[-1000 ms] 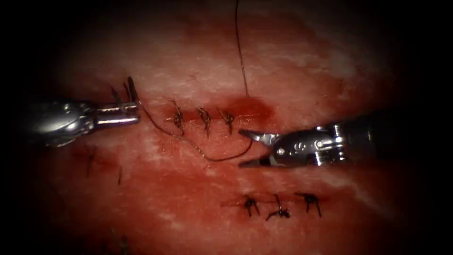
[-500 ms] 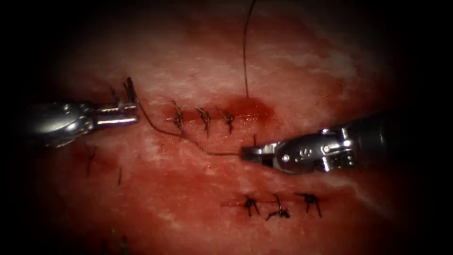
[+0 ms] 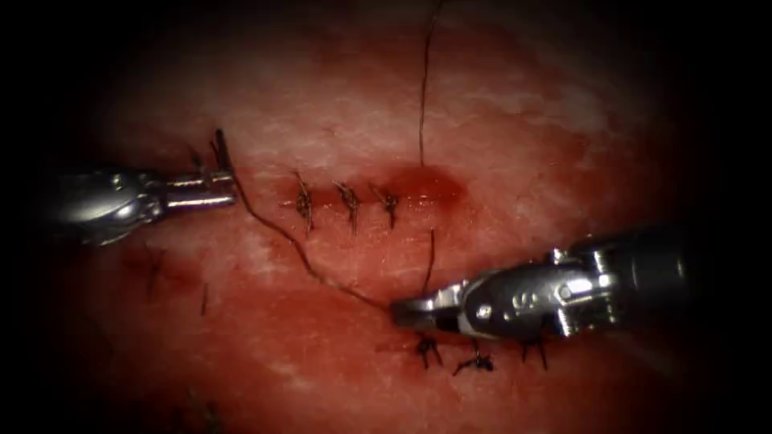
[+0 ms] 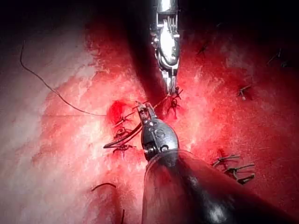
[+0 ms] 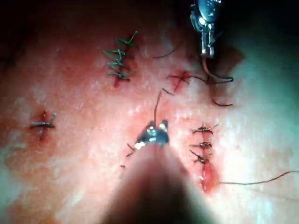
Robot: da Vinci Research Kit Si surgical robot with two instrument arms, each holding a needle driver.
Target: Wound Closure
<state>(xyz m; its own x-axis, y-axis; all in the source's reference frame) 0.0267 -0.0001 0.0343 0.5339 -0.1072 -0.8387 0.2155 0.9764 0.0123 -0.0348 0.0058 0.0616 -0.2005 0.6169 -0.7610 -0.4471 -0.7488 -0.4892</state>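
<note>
Pork tissue (image 3: 498, 120) is pale pink and wet. The cut (image 3: 326, 198) runs sideways with three dark stitches (image 3: 350, 206) across it and red fluid (image 3: 430, 183) pooled at its right end. The thread (image 3: 297, 249) slants from the left tool (image 3: 229, 191) down to the right tool (image 3: 400, 309), which is clamped on it below the cut. The curved needle (image 3: 220, 151) sits out of the tissue, pinched by the left tool near one end, I think.
</note>
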